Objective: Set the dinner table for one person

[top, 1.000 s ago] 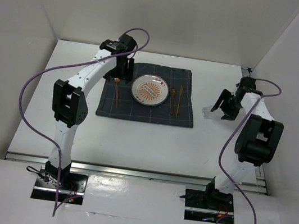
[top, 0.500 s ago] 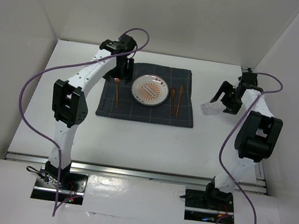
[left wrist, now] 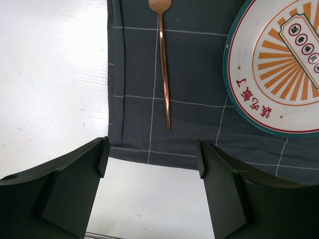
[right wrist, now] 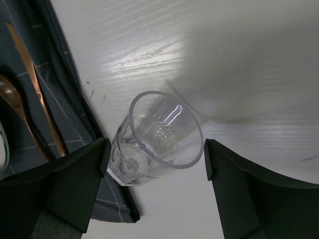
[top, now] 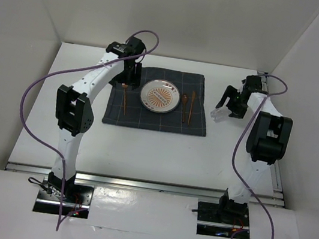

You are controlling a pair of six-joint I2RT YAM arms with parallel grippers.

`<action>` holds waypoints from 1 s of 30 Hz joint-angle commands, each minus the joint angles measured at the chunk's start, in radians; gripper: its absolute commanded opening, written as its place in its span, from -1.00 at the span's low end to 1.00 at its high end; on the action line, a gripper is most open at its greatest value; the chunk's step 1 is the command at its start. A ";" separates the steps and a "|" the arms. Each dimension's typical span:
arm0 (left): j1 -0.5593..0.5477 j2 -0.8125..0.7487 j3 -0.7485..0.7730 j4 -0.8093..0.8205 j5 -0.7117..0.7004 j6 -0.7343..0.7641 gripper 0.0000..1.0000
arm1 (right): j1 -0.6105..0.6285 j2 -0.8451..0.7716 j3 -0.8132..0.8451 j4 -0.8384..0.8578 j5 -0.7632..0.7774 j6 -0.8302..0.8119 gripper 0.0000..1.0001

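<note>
On the white dinner table (top: 143, 147) lies a dark checked mat (top: 155, 119) with a patterned plate (top: 160, 96), a copper fork (top: 125, 97) to its left, and a spoon (top: 184, 105) and knife (top: 191, 106) to its right. A clear glass (right wrist: 157, 142) stands upright on the table just off the mat's right edge. My right gripper (right wrist: 155, 154) is open around it, a finger on either side. My left gripper (left wrist: 152, 157) is open and empty over the mat's far left edge, beyond the fork (left wrist: 162, 64).
White walls enclose the table on three sides. A metal rail (top: 137, 183) runs along the near edge. Purple cables loop from both arms. The plate's rim (left wrist: 239, 94) shows at the right of the left wrist view.
The right arm moved left and towards the back with the glass, bringing it next to the mat's right edge, and its jaws widened. The left arm has not moved.
</note>
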 commanded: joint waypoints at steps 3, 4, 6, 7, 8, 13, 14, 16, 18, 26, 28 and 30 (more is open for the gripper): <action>-0.005 -0.020 0.039 -0.018 -0.021 0.017 0.76 | 0.035 0.002 0.040 0.054 0.021 -0.016 0.71; -0.005 -0.020 0.039 -0.018 -0.021 0.017 0.76 | 0.035 0.002 0.040 0.054 0.031 -0.016 0.69; -0.005 -0.020 0.039 -0.018 -0.021 0.017 0.76 | 0.044 -0.009 0.031 0.054 0.042 -0.016 0.69; -0.005 -0.020 0.039 -0.018 -0.021 0.017 0.76 | 0.044 -0.019 0.031 0.054 0.054 -0.016 0.69; -0.005 -0.020 0.039 -0.018 -0.021 0.017 0.76 | 0.044 -0.019 0.022 0.054 0.055 -0.016 0.72; -0.005 -0.020 0.030 -0.018 -0.021 0.017 0.76 | 0.044 -0.019 0.066 0.025 0.088 -0.036 1.00; -0.005 -0.020 0.030 -0.018 -0.021 0.017 0.76 | 0.044 -0.007 0.075 0.012 0.097 -0.036 1.00; -0.005 -0.020 0.030 -0.018 -0.021 0.017 0.76 | 0.044 -0.007 0.103 0.003 0.098 -0.046 1.00; -0.005 -0.020 0.020 -0.009 -0.021 0.017 0.76 | 0.044 0.014 0.132 0.003 0.098 -0.046 1.00; -0.005 -0.020 0.011 -0.008 -0.021 0.017 0.76 | 0.083 0.053 0.186 -0.006 0.064 -0.079 0.97; -0.005 -0.020 0.011 -0.008 -0.021 0.017 0.76 | 0.104 0.066 0.195 -0.034 0.055 -0.091 0.87; -0.005 -0.029 0.011 -0.008 -0.021 0.017 0.76 | 0.104 0.076 0.195 -0.044 0.041 -0.100 0.77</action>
